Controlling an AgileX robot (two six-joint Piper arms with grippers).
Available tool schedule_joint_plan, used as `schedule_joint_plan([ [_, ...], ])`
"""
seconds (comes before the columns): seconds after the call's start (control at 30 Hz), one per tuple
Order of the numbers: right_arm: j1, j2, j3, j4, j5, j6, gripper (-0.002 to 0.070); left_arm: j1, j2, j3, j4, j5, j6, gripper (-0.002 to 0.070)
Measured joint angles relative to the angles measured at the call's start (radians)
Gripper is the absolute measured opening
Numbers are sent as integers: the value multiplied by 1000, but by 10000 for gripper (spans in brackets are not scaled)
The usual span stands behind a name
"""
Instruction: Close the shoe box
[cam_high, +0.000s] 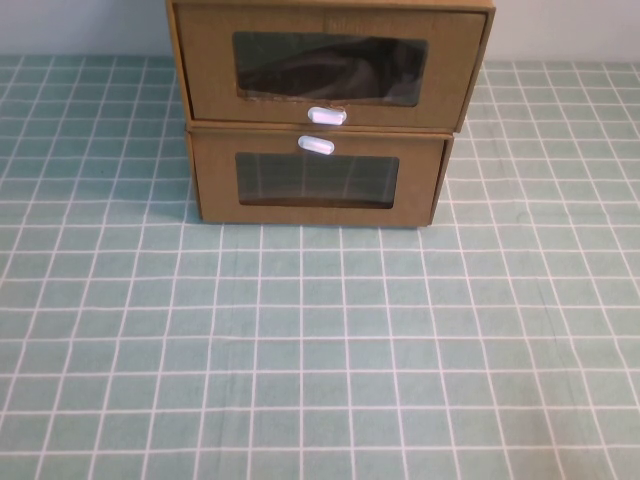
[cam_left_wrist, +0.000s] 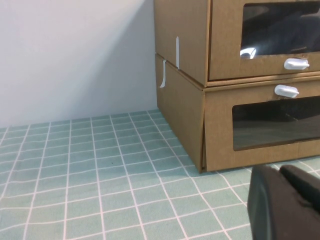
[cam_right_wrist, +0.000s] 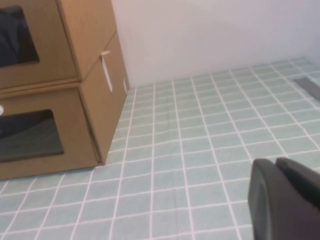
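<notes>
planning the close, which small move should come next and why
Probably bring one arm in toward the shoe box front: its drawer sits slightly proud over the lower box. The left gripper and right gripper hang low over the table, touching nothing.

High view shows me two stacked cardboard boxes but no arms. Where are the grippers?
Observer: The left gripper shows only in the left wrist view. It is above the table, off the left front corner of the lower box and apart from it.
Operator: And the right one?
Observer: The right gripper is above bare table off the lower box's right front corner, touching nothing.
Operator: Anything on the side of the shoe box?
Observer: A white strip stands upright on the left side wall of the shoe box, near that wall's bottom edge.
</notes>
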Motion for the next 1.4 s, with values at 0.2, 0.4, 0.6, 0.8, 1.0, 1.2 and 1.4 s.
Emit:
schedule_joint_plan([
  [0.2, -14, -31, 11, -2, 54, -2, -11, 0, 0, 0, 0, 0, 0, -5],
  [0.4, -15, -31, 11, -44, 200, -4, -11, 0, 0, 0, 0, 0, 0, -5],
  [0.6, -15, -31, 13, -50, 260, -6, -12, 0, 0, 0, 0, 0, 0, -5],
  [0.8, -15, -31, 13, -48, 260, -6, -11, 0, 0, 0, 0, 0, 0, -5],
  [1.0, -15, -31, 13, -46, 260, -6, -11, 0, 0, 0, 0, 0, 0, -5],
  [1.2, -15, -31, 13, -46, 260, -6, -11, 0, 0, 0, 0, 0, 0, -5],
  [1.4, -15, -31, 13, -46, 260, -6, -11, 0, 0, 0, 43, -2, -6, -5],
])
